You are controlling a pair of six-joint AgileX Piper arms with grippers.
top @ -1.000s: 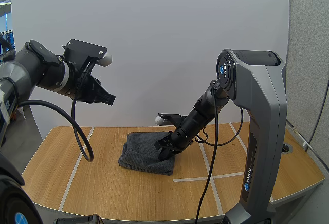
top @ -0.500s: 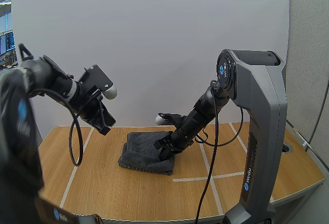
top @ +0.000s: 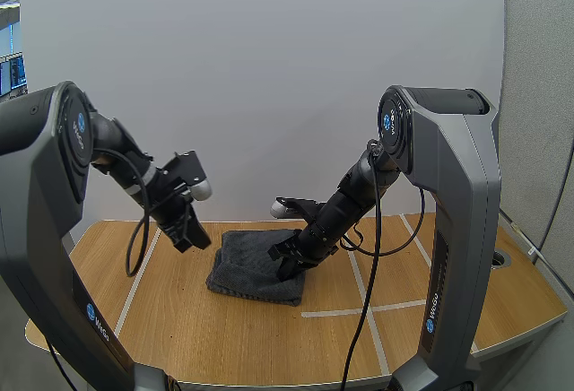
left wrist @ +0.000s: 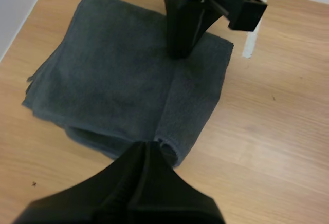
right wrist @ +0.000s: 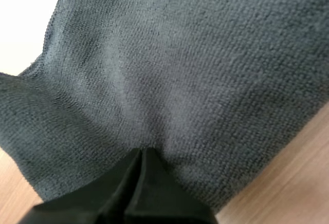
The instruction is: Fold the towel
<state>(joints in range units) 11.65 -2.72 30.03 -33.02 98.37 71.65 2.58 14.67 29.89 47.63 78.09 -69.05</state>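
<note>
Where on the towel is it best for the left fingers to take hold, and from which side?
Probably the loose corner of the towel, on the side away from the right gripper, which rests on the cloth. The layers splay slightly there, giving an edge to pinch. The left gripper, now shut, would open and come from above, since the towel lies flat.

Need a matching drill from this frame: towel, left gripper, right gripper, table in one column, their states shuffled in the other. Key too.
1. towel
2. left gripper
3. right gripper
4. table

A. shut, tips down on the towel
B. wooden, with white lines
C. dark grey, folded, lying on the table
D. shut, by the towel's left edge

Pairs: 1-C, 2-D, 3-A, 4-B
</note>
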